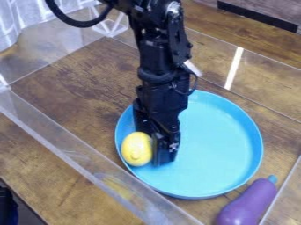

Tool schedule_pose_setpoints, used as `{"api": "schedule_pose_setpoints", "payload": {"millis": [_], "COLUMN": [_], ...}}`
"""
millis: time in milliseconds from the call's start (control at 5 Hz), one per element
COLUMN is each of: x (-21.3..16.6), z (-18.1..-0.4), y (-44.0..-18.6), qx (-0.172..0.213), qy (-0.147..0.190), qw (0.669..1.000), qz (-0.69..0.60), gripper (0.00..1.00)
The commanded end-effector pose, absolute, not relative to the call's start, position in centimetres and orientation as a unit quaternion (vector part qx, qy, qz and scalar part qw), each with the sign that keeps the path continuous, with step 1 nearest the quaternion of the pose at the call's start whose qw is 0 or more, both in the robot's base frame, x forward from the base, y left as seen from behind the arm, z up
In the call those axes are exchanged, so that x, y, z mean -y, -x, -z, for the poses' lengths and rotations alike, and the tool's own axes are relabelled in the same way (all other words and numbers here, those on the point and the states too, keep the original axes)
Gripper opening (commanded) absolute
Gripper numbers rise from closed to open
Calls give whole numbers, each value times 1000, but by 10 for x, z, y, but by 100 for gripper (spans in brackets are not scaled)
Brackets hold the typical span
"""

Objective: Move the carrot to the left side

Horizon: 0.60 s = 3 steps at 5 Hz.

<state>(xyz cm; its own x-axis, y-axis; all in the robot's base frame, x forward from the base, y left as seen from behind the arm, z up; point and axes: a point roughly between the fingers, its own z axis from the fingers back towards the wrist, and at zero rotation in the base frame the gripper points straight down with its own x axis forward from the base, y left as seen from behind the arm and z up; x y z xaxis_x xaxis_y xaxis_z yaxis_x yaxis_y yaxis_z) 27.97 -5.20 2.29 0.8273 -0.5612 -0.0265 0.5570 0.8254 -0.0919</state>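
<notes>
We see one black robot arm reaching down from twelve o'clock onto the round blue plate point(223, 132), which lies on the wooden desk point(70, 97). The gripper point(154, 145) points straight down over the plate's nine o'clock part. Its jaws stand apart, both dark fingers to the right of the carrot point(137, 148), and we cannot tell for sure whether either finger touches it. The carrot, a small smooth yellow oval, rests on the plate close to the rim at about eight o'clock of the plate's centre. It is partly hidden at its three o'clock side by the nearer finger point(167, 146).

At five o'clock of the plate, just beyond its rim, a purple eggplant-shaped thing point(249, 204) lies on the desk, its narrow end toward the plate; whether it touches the rim we cannot tell. A clear plastic wall point(59, 145) runs along the desk from ten o'clock down toward six o'clock, passing close by the plate's lower left rim. A bright streak of reflected light point(237, 63) shows on the desk at one o'clock of the plate.
</notes>
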Motion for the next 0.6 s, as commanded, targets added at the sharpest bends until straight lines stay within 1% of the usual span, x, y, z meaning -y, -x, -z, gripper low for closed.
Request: {"api": "schedule_pose_setpoints", "payload": {"millis": [0, 200, 400], "x": [58, 65, 65], "z": [-27, -35, -33], "y": [-280, -280, -285], "qx": [-28, -29, -32], "qy": [39, 37, 36], "qw": [951, 947, 925], "qz": [305, 317, 376], "gripper": [0, 0, 0]}}
